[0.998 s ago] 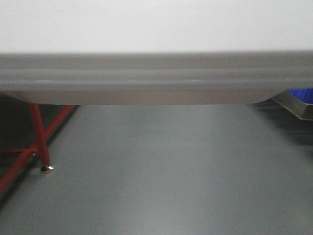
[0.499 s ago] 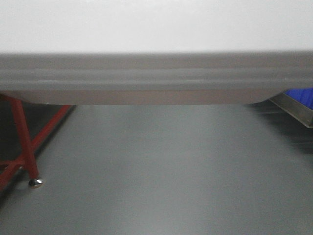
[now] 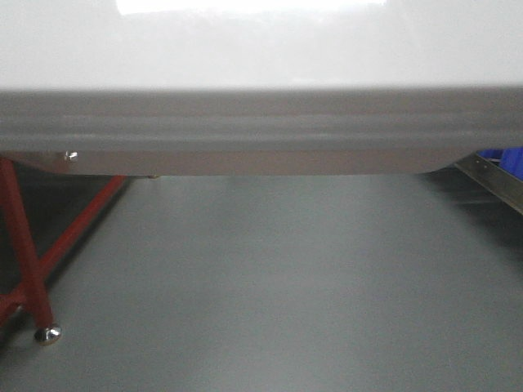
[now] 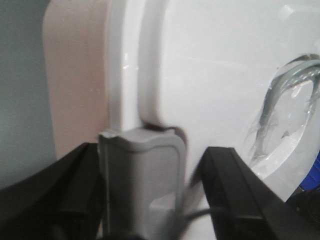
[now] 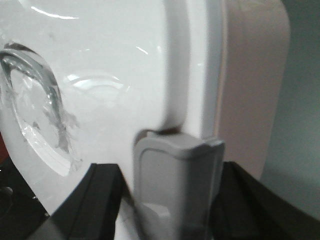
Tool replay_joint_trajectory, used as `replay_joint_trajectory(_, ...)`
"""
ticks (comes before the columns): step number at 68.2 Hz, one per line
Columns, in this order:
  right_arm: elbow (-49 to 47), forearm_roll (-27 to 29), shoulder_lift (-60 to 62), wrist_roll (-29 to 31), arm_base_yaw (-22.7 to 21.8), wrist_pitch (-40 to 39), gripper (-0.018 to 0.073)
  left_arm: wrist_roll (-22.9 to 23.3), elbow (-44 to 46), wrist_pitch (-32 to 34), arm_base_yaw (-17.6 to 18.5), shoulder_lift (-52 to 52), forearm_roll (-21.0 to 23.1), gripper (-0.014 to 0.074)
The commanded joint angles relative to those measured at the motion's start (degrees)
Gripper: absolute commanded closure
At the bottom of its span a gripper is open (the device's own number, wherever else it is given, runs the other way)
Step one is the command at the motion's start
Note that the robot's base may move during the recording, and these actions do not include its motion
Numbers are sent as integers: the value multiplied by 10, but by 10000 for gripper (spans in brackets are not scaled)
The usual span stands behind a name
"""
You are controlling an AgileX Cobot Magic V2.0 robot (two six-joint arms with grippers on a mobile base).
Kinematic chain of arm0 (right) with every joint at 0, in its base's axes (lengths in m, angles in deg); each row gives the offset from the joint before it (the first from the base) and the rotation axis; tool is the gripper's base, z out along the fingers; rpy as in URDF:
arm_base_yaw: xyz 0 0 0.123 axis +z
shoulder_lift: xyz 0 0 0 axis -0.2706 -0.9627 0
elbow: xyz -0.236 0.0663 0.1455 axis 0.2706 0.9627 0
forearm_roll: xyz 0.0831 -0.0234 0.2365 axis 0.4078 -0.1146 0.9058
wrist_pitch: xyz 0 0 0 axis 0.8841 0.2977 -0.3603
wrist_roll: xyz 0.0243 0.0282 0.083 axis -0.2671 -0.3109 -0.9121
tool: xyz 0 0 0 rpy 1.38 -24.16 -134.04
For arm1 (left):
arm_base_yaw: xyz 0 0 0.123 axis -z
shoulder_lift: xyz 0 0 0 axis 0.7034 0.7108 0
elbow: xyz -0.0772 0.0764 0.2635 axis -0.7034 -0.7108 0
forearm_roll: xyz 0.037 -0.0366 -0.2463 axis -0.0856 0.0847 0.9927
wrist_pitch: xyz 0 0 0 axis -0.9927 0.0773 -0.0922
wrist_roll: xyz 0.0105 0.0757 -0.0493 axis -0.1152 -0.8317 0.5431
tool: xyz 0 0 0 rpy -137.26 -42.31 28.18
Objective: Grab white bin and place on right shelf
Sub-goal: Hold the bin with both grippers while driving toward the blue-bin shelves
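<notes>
Grey floor [image 3: 286, 286] forms the background in all three views.

Left wrist view: the left gripper [image 4: 150, 165] sits at one end of the white bin [image 4: 200, 65]. Its two black fingers [image 4: 65, 175] bracket a grey latch [image 4: 142, 180] on the end of the bin. One finger lies against the latch. The other stands just beside it, and the contact there is blurred. The jaws are clamped across this latch. Above the latch runs the glossy white lid, with the pale pinkish bin wall to one side and a recessed handle [image 4: 285, 110] to the other.

Right wrist view: the right gripper [image 5: 170, 175] mirrors this at the opposite end. Its black fingers flank a second grey latch [image 5: 177, 190] closely on both sides and grasp it. The lid rises above the latch, and the pinkish wall lies on the outer side.

Front view: the bin spans the full width of the upper half of the frame, directly before the camera. Its lid top is bright, and a ridged rim band runs below it in shadow. Floor shows beneath the underside of the bin.

Further back on the left, a red frame [image 3: 24, 245] stands on the floor on a metal foot [image 3: 47, 335]. On the far right, the steel rail of the right shelf [image 3: 490, 175] runs diagonally, apart from the bin. A blue object [image 3: 505, 155] shows just behind the rail.
</notes>
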Motion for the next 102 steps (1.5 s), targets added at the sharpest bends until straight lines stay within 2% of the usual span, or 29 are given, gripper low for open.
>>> replay_joint_trajectory(1, -18, 112, 2, 4, 4, 70, 220, -8, 18, -38, 10, -5, 105, 336)
replay_joint_trajectory(102, -18, 112, 2, 4, 4, 70, 220, -8, 18, -38, 10, -5, 105, 336)
